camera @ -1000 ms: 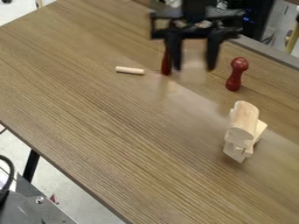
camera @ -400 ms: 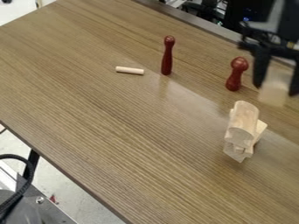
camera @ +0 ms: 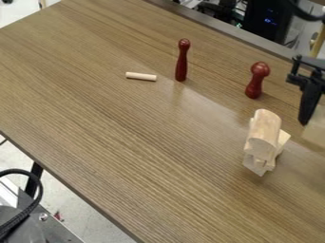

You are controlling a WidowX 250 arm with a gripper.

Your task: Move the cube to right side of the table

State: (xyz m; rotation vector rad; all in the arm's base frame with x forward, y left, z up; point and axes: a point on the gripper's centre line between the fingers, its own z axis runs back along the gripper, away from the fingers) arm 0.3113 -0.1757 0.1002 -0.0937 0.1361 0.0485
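At the right edge of the view hangs my gripper [camera: 310, 97], partly cut off, with one black finger in sight. Against the inner side of that finger is the pale cube [camera: 315, 130], also cut by the edge; I am shut on it. The cube is right of the stacked wooden blocks on the brown table [camera: 158, 152]. Whether its underside touches the tabletop I cannot tell.
Pale stacked blocks with a rounded top [camera: 264, 130] stand just left of the cube. Behind them is a short red peg [camera: 256, 80]. A taller red peg [camera: 182, 60] and a small wooden dowel [camera: 141, 76] are farther left.
My gripper has carried the cube from the top middle, in front of the taller red peg, rightward and down the view to the right edge. The other objects have kept their places.
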